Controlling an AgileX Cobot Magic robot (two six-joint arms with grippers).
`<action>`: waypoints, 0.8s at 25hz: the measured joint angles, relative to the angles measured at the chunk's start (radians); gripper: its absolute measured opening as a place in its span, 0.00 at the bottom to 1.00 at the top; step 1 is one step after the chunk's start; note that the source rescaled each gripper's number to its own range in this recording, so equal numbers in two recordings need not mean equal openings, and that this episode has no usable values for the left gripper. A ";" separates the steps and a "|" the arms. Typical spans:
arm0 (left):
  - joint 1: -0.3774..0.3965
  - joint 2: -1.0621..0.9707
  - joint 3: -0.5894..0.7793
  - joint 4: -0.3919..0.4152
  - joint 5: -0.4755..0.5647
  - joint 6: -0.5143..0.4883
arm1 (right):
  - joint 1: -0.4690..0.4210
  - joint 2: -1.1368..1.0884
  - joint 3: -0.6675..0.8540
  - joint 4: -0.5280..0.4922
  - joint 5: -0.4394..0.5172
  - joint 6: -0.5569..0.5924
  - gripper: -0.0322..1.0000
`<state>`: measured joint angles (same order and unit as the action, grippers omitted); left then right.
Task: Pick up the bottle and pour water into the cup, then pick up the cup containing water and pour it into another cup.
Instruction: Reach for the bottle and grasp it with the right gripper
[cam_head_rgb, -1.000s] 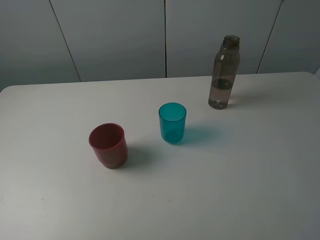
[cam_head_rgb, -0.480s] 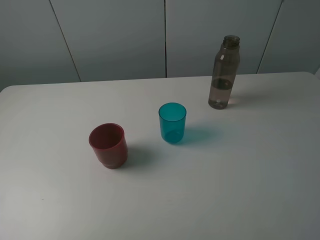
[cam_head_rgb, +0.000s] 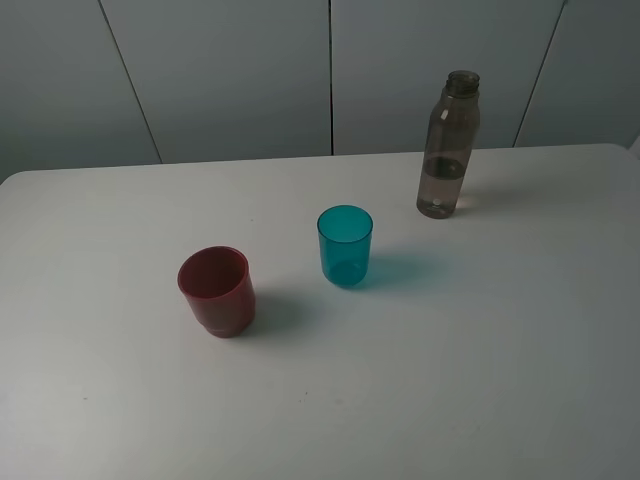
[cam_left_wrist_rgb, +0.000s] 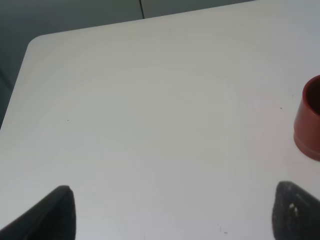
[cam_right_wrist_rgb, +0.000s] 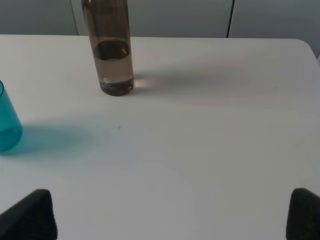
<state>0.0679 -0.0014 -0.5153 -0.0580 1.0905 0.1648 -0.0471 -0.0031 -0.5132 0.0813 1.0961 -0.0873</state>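
White table. Nearest, the left gripper and right gripper both gape wide, holding nothing. The red cup stands near left; teal cup just beyond, centre; bottle upright far right, some water inside. Nothing lifted or poured yet: every step remains.

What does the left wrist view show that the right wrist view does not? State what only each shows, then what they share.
Only the left wrist view: the dark red cup, cut by the frame edge, and the left tool. Only the right wrist view: the smoky grey-brown bottle holding some water, the teal tumbler and the right tool. Shared: the white table, with each tool open and holding nothing.
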 joint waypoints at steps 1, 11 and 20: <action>0.000 0.000 0.000 0.000 0.000 0.000 | 0.000 0.000 0.000 0.000 0.000 0.000 1.00; 0.000 0.000 0.000 0.000 0.000 -0.002 | 0.000 0.000 0.000 0.002 0.000 0.000 1.00; 0.000 0.000 0.000 0.000 0.000 -0.002 | 0.000 0.000 0.000 0.036 -0.002 0.000 1.00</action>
<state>0.0679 -0.0014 -0.5153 -0.0580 1.0905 0.1627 -0.0471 -0.0031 -0.5132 0.1178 1.0942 -0.0873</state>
